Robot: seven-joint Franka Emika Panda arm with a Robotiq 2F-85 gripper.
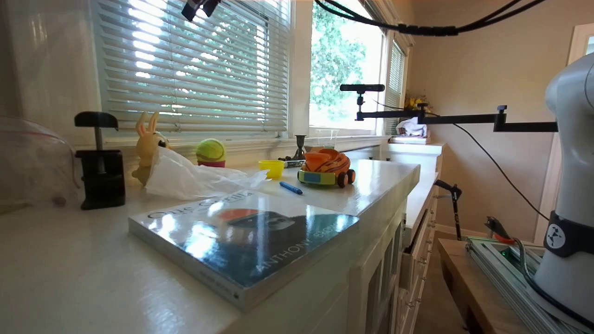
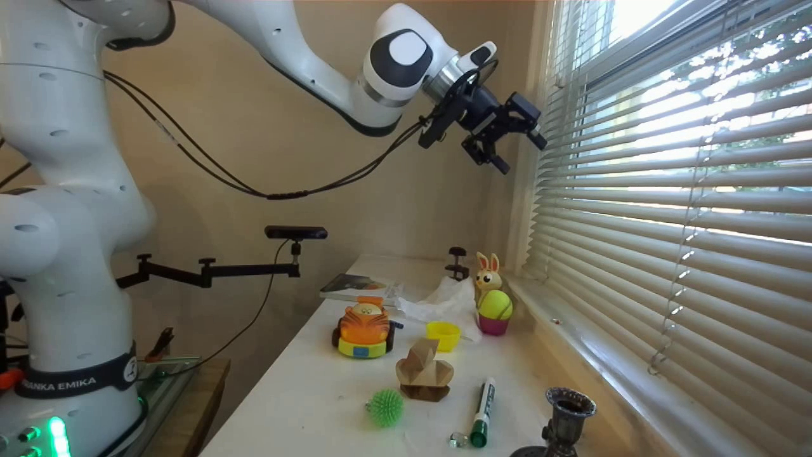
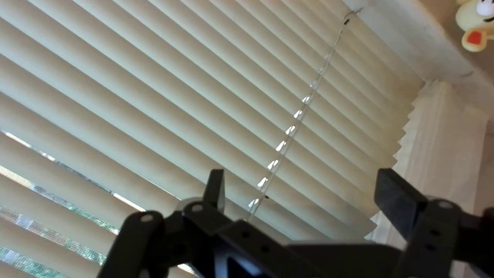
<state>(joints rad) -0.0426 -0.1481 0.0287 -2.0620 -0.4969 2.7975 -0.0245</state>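
Beige wall [image 2: 406,209] rose behind a long white counter [image 2: 304,400] in an exterior view. At the far left stood the white arm [image 2: 76,279], its upper links reaching across the top; right of it, a slim black camera [image 2: 295,232] sat on a black boom [image 2: 250,271]. Next along the counter came a book [image 2: 358,285] at the far end, an orange tiger-striped toy car [image 2: 365,329] nearer, and a spiky green ball [image 2: 386,407] closer again. A faceted brown figure [image 2: 424,374] stood near that ball, with a yellow cup [image 2: 447,341] just behind it and a crumpled white sheet [image 2: 438,303] farther back. Then came a black clamp [image 2: 458,271], a green-ended marker [image 2: 484,409] lying flat, and a toy rabbit [image 2: 487,279] with a yellow-green ball [image 2: 495,305] in a magenta cup [image 2: 493,325] before it. High above these hung the black gripper [image 2: 520,152], its fingers [image 3: 397,200] spread wide apart; the window blinds [image 2: 628,241] were nearest to it and showed through the gap in the wrist view. Farther right stood a dark candlestick [image 2: 566,419], and the blinds filled the right side.
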